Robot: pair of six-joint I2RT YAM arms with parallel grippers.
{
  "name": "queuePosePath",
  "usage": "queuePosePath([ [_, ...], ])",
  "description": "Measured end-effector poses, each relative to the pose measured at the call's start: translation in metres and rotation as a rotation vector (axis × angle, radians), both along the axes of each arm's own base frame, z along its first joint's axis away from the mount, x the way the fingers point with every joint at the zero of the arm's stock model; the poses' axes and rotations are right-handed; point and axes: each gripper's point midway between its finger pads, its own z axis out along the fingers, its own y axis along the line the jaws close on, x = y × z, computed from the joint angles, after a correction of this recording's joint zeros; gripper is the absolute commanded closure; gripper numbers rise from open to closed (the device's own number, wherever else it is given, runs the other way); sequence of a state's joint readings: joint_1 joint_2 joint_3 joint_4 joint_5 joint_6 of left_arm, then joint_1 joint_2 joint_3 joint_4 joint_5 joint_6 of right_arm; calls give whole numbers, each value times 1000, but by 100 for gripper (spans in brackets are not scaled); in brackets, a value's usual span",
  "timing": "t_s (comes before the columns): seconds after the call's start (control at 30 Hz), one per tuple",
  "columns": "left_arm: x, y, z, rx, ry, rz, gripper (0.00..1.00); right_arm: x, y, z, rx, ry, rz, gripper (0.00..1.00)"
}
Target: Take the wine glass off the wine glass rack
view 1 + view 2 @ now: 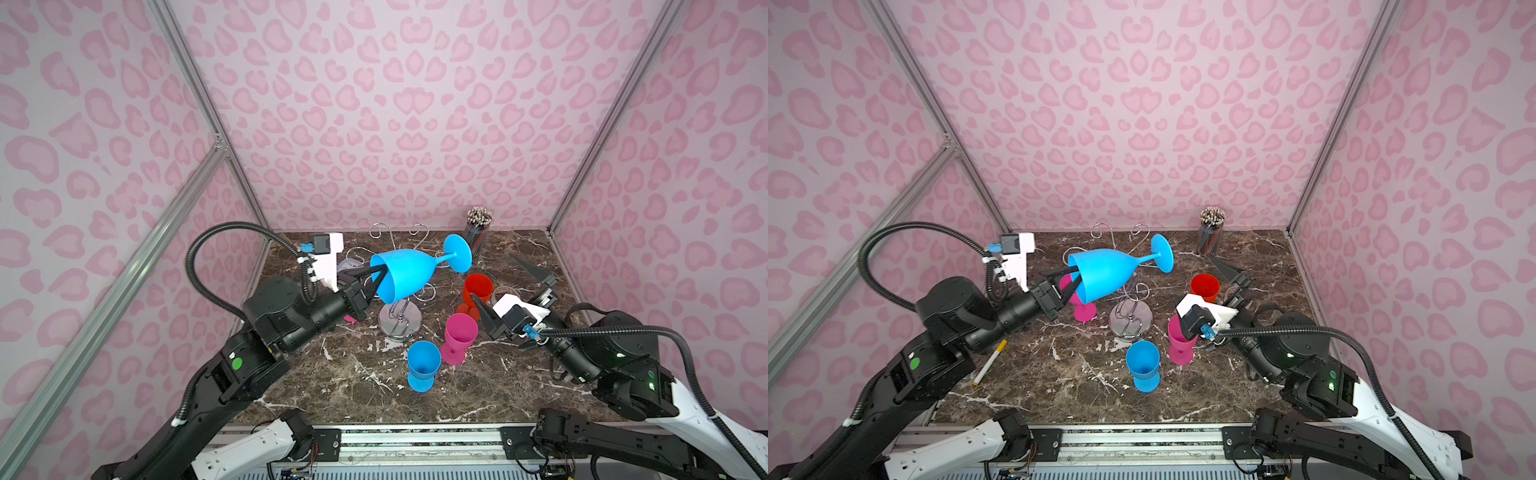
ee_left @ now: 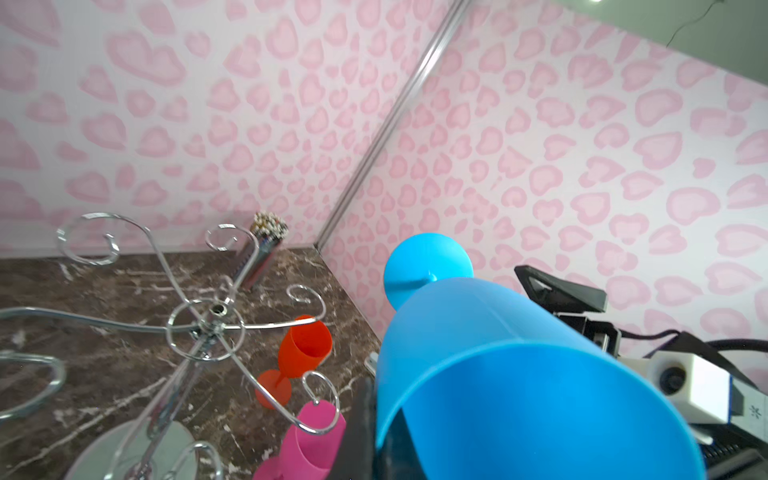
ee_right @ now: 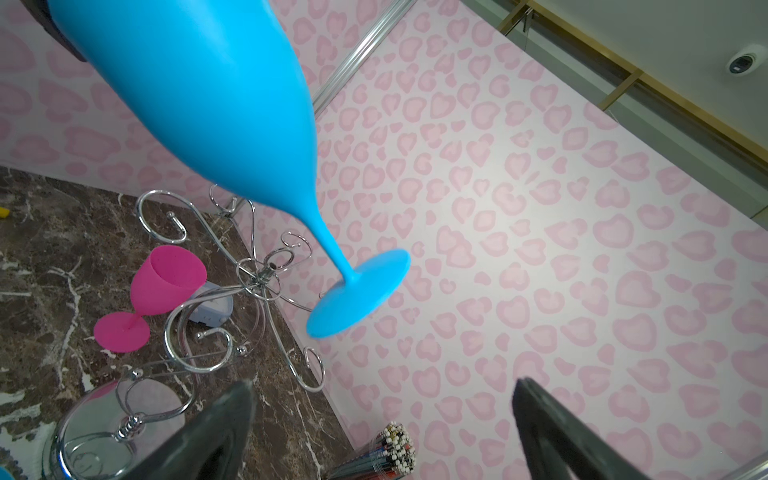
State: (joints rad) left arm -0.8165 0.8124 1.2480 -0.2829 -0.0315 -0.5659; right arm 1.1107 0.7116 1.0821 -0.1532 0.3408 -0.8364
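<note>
A blue wine glass [image 1: 403, 272] [image 1: 1104, 270] lies nearly level in the air above the chrome wine glass rack [image 1: 400, 324] [image 1: 1130, 322], with its foot toward the back right. My left gripper [image 1: 376, 279] [image 2: 376, 432] is shut on the bowl's rim, one finger inside and one outside. In the left wrist view the glass [image 2: 519, 374] sits beside the rack's scroll arms [image 2: 208, 328] and touches none of them. My right gripper [image 1: 494, 277] [image 3: 382, 384] stands wide open to the right of the rack, with nothing between its fingers.
A red glass [image 1: 478, 291], a pink glass [image 1: 459, 332] and a blue glass [image 1: 423, 365] stand upright on the marble top near the rack's base. Another pink glass [image 1: 1077, 303] stands under my left gripper. A cup of pencils [image 1: 478, 232] is at the back right, a marker [image 1: 990, 361] at the left.
</note>
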Motion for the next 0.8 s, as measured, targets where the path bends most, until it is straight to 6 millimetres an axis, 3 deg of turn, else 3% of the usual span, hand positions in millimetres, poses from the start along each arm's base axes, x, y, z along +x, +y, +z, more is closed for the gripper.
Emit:
queuePosePath([
  [0.23,-19,111,28,-75,-158,388,96,-2,-1,-5,41,30,14,1],
  [0.43,-33,183,11,-26,-145,658,96,-1,-1,-5,58,37,12,1],
  [0.57,-32,206,-13,69,-89,783,96,0,0,-3,69,35,10,1],
  [0.8,-18,212,-68,319,45,890,96,1,-4,0,89,35,-6,1],
])
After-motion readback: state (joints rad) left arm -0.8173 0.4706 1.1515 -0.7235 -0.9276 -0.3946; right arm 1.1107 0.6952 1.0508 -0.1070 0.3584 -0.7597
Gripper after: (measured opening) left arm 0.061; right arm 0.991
